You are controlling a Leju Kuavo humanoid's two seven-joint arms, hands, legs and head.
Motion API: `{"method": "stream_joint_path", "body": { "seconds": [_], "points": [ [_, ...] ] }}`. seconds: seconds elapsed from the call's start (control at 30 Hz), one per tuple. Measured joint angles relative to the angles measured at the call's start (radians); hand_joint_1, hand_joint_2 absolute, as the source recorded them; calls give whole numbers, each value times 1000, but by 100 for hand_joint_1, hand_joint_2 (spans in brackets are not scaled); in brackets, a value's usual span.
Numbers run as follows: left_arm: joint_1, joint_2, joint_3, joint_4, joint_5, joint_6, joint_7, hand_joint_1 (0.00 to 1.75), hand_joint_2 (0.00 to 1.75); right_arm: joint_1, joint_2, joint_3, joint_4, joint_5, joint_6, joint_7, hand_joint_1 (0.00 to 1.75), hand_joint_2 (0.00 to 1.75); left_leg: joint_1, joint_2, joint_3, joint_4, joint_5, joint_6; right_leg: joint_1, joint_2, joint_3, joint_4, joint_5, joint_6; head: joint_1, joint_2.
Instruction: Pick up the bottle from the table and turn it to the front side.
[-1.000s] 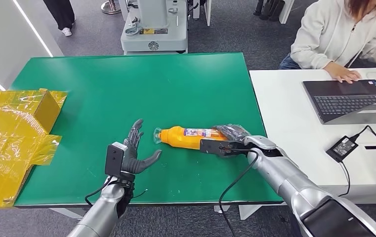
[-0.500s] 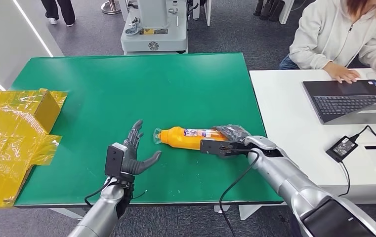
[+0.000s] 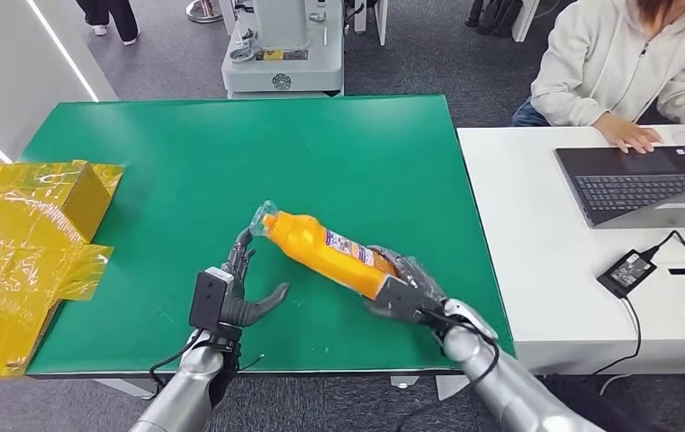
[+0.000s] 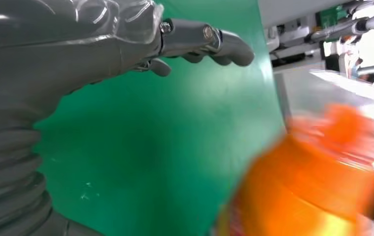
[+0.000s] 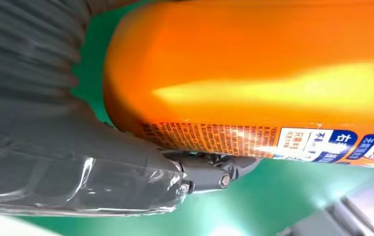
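Right hand grips the orange bottle by its base.
Bottle is raised at a slant over the green table, its clear cap close to the fingertips of the left hand, which is spread and holds nothing.

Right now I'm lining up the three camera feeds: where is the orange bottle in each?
Head view: orange bottle low centre, tilted, base gripped by the right robot hand.
Left wrist view: blurred, lower right.
Right wrist view: fills the upper picture.
Shared landmark: green table.
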Motion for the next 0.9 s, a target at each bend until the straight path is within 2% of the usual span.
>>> {"method": "stream_joint_path", "body": {
  "seconds": [0.1, 0.2, 0.63, 0.73, 0.9],
  "points": [
    [19, 7, 10, -22, -9, 10, 5, 0, 175, 121, 9, -65, -128, -31, -32, -11, 175, 175, 0, 0, -1, 0, -1, 0, 0, 0, -1, 0, -1, 0, 0, 0],
    [30, 11, 18, -41, -14, 12, 12, 0, 175, 185, 12, -114, -213, -40, -37, -9, 175, 175, 0, 0, -1, 0, -1, 0, 0, 0, -1, 0, -1, 0, 0, 0],
    [49, 9, 20, -95, -36, -15, 46, 0, 175, 284, 13, -214, -400, -4, -85, -17, 175, 175, 0, 0, -1, 0, 0, 0, 0, 0, -1, 0, -1, 0, 0, 0],
    [53, 10, 21, -122, -8, -87, 76, 0, 175, 298, 13, -230, -422, 0, -94, -26, 175, 175, 0, 0, -1, 0, -1, 0, 0, 0, -1, 0, -1, 0, 0, 0],
    [22, 15, 21, -196, 87, -306, 163, 0, 175, 285, 13, -257, -438, 9, -101, -52, 175, 175, 0, 1, -1, 0, 0, 0, 0, 0, -1, 0, 0, -1, 0, 0]
  ]
}}
